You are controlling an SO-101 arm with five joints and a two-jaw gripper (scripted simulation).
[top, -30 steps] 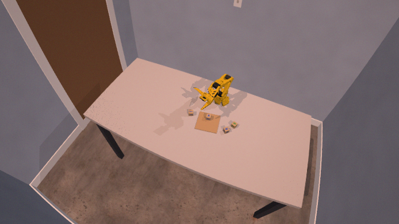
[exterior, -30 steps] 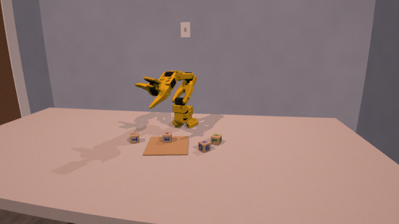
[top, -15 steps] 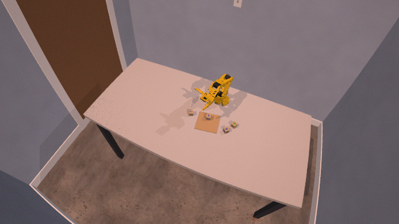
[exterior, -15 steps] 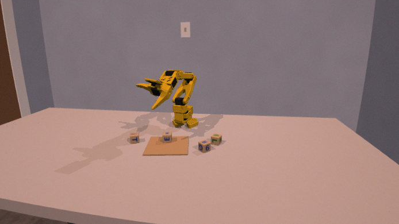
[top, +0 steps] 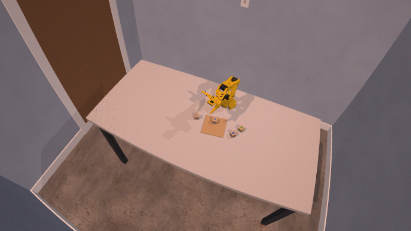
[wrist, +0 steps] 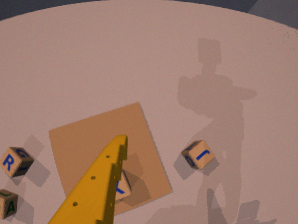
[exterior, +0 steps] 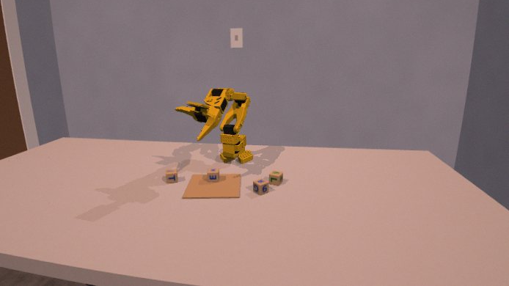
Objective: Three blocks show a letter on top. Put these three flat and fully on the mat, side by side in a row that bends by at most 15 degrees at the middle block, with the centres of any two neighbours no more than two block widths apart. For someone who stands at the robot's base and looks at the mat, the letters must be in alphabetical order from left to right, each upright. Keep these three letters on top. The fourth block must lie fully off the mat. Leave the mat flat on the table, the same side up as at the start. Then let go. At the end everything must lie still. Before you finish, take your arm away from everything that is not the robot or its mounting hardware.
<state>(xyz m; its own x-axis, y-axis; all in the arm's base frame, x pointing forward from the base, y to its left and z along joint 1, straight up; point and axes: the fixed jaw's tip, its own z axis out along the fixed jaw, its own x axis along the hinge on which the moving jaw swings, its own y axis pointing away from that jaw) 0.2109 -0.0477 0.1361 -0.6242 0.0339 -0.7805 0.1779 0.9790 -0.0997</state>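
With the jaws (top: 206, 102) (exterior: 186, 124) gaping empty at frame centre in the exterior view, a low swing risks their clipping the block (top: 214, 120) (exterior: 213, 175) (wrist: 122, 186) sitting on the mat (top: 213, 129) (exterior: 212, 191) (wrist: 95, 135) below, skewing both.

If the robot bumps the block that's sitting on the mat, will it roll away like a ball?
Probably not: the block has flat faces and looks like a cube, so it would likely slide or tip over. It looks hard, with straight edges, so I'd guess it won't squish. It's small beside the arm, so it might be easy to lift.
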